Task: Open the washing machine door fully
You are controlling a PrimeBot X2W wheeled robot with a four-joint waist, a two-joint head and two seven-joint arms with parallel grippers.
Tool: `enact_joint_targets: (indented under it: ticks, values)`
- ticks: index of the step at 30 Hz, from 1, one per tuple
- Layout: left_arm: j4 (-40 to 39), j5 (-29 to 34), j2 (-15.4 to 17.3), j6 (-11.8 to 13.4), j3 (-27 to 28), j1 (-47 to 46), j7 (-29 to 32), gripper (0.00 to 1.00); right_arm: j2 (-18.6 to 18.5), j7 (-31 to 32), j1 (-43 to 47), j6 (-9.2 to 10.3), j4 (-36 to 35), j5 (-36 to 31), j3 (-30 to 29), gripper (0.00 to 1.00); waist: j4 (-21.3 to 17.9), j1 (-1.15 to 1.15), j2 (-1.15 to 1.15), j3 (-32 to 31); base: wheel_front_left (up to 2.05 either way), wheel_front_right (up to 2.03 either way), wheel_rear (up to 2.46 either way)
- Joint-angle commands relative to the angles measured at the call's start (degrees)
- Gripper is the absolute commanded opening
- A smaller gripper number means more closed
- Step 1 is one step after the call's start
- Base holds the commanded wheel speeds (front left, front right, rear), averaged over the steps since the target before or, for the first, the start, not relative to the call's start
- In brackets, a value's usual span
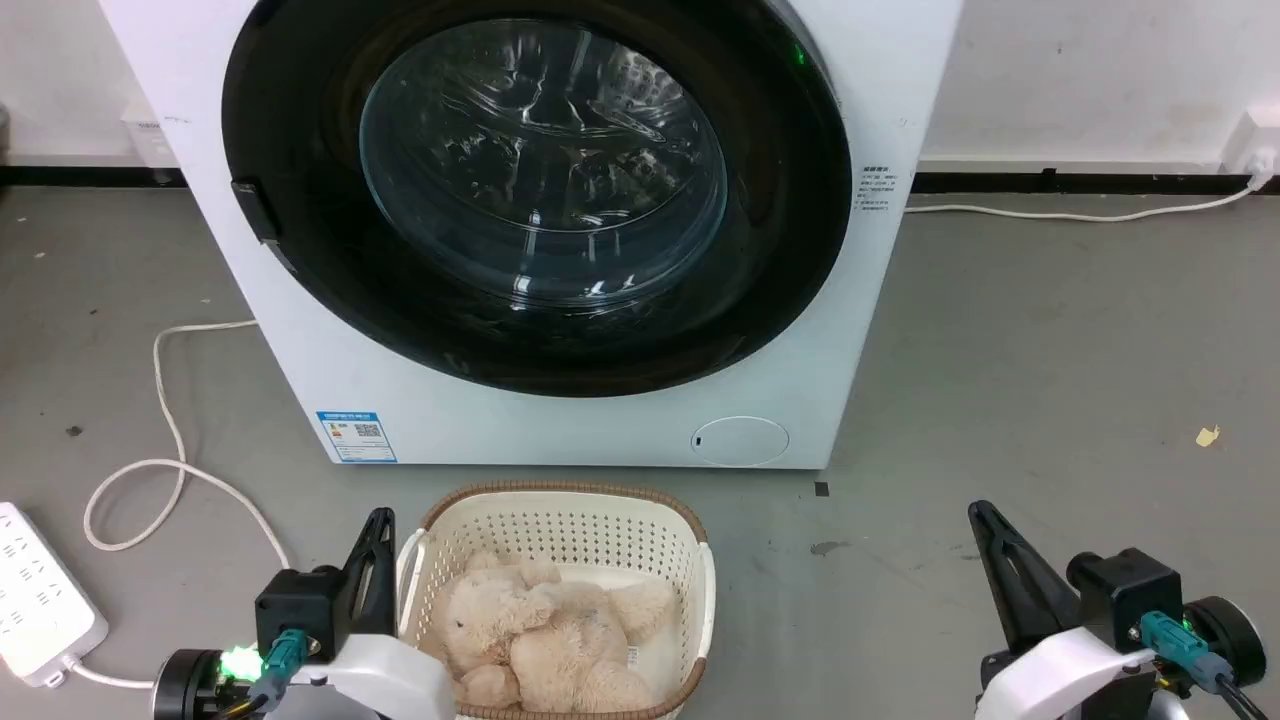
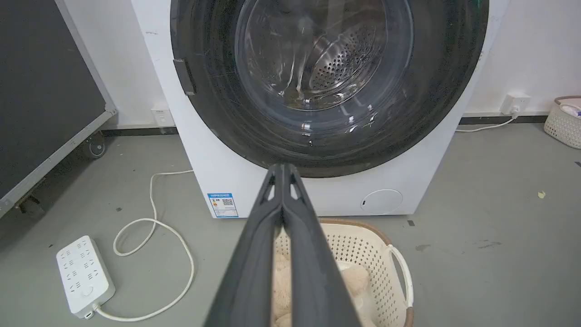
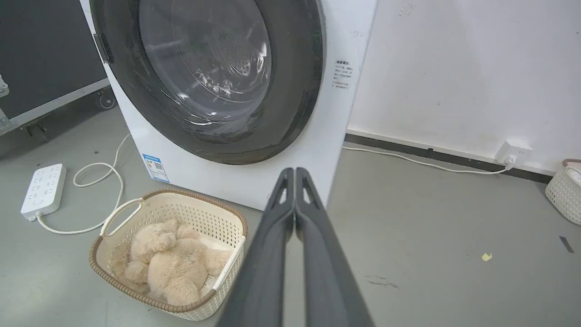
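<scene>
At the near left and right, the left gripper [image 1: 381, 516] and right gripper [image 1: 978, 508] have their fingers pressed together, empty. Farther away, the washing machine door [image 1: 540, 200] is closed on the washing machine [image 1: 560, 430]; the writing on its blue sticker [image 1: 356, 436] is too small to read.

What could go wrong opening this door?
1. Washing machine door is shut flush; the small black tab on its left edge looks like the sole hold, and the shut left pincer could slip off it.
2. Laundry basket with the plush bear stands right before the washing machine, blocking a closer approach.
3. White cable on the floor may get run over.
</scene>
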State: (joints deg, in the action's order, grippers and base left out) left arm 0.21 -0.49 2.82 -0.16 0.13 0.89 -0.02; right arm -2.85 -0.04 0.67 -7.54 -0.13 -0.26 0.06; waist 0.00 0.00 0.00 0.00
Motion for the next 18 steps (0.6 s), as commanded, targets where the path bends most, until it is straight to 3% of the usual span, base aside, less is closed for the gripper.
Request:
enact_joint_targets:
  ticks: [1,18]
  values:
    - [-0.2,0.5,0.1,0.2,-0.1,-0.9,0.0,0.00,0.0,0.0,-0.7,0.05,0.1,0.3,-0.1,0.00,0.0,0.00,0.00,0.0,0.00,0.00,0.00]
    - [-0.2,0.5,0.1,0.2,-0.1,-0.9,0.0,0.00,0.0,0.0,-0.7,0.05,0.1,0.3,-0.1,0.00,0.0,0.00,0.00,0.0,0.00,0.00,0.00]
